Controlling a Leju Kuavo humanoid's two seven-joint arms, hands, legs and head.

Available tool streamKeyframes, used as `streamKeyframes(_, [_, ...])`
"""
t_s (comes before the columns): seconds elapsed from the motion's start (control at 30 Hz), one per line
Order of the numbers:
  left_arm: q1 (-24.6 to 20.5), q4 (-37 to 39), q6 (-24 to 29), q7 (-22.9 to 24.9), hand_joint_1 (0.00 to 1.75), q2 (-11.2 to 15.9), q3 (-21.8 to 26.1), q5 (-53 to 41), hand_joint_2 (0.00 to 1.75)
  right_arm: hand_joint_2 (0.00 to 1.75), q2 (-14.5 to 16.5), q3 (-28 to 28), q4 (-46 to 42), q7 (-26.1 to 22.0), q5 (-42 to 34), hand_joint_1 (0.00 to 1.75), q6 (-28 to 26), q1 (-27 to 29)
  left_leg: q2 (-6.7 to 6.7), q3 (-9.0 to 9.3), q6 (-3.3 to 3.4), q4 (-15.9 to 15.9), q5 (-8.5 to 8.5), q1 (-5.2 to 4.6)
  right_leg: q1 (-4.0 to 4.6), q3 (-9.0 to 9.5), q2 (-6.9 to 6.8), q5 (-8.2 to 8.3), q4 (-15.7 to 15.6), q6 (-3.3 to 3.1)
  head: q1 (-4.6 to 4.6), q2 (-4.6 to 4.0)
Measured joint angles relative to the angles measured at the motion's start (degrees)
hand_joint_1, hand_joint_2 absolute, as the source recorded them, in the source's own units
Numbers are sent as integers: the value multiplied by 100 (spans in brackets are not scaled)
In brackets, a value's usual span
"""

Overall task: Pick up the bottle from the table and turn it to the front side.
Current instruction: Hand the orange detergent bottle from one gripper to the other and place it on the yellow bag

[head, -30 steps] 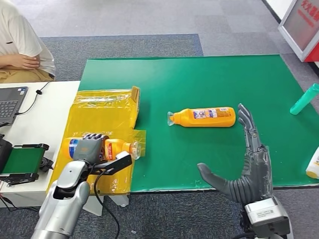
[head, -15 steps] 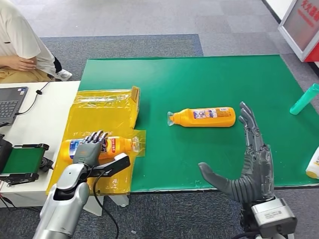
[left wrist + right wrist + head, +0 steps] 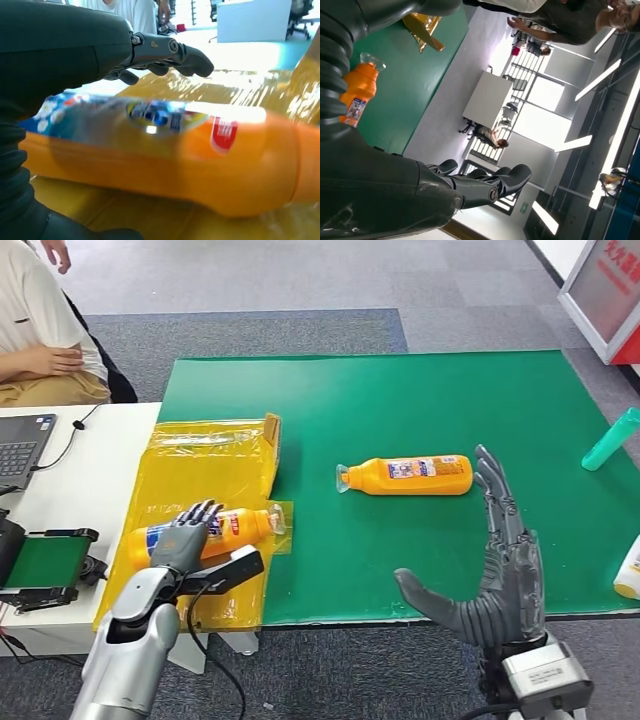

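An orange bottle (image 3: pixel 230 528) lies on its side on a yellow plastic bag (image 3: pixel 204 475), with its clear cap pointing right. In the left wrist view this orange bottle (image 3: pixel 196 165) shows a blue and red label. My left hand (image 3: pixel 181 540) hovers over the bottle's base end with its fingers (image 3: pixel 170 50) stretched out above the bottle and not closed on it. A second orange bottle (image 3: pixel 411 476) lies on the green mat (image 3: pixel 453 400); it appears again in the right wrist view as an orange bottle (image 3: pixel 357 92). My right hand (image 3: pixel 506 570) is open with fingers spread, near the mat's front edge, to the right of that second bottle.
A teal bottle (image 3: pixel 611 440) lies at the mat's right edge, with a white and yellow bottle (image 3: pixel 629 575) below it. A laptop (image 3: pixel 23 445) and a black device with a green panel (image 3: pixel 45 560) sit on the white table at left. A person (image 3: pixel 38 330) sits behind it.
My left hand's fingers have uncurled from the bottle on the yellow bag. That bottle now lies slightly tilted. My right hand has barely moved.
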Motion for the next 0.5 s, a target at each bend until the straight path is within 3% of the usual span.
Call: streamKeyframes(0.5, [27,-800,304,-80,0,-183,8,761,175,175,0,1,5,114,95,0,-105,9,0,0,0,0,0,0,0,0,0,0,0,-1,0,0])
